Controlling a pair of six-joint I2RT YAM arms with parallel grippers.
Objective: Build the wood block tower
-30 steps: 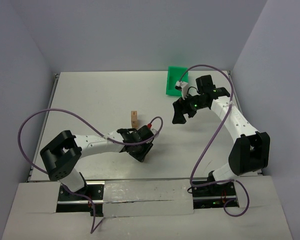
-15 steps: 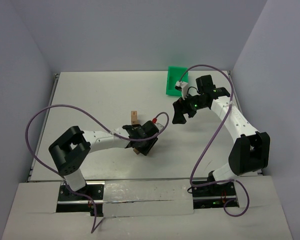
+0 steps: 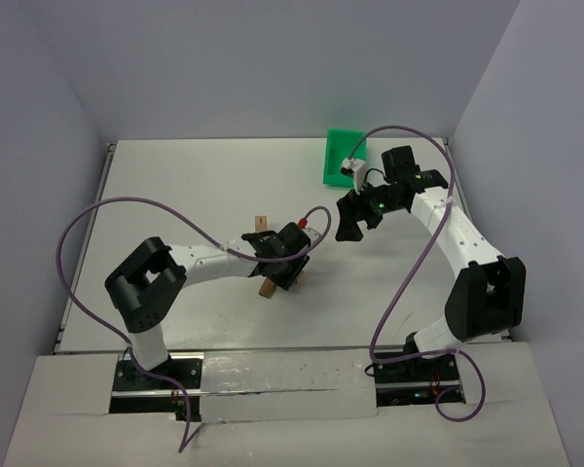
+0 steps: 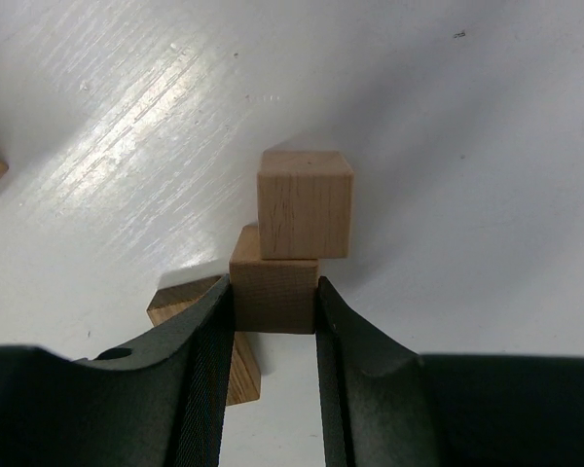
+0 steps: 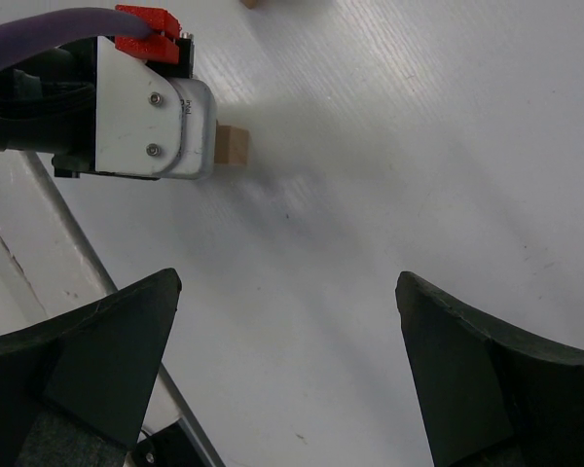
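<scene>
Wood blocks [image 4: 305, 204]: plain light-tan, faint grain

matt raw wood blocks [image 4: 304, 204] on a glossy table [image 4: 467, 126].

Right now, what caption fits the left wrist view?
Left gripper pinching a wooden cube, a second cube just beyond.

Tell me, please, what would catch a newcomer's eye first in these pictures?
The left gripper, near the middle of the table, draws the eye first: it is shut on a wood block, with another wood cube just beyond it. The right gripper hangs open to its right, and the bright green bin sits at the table's far edge.
</scene>
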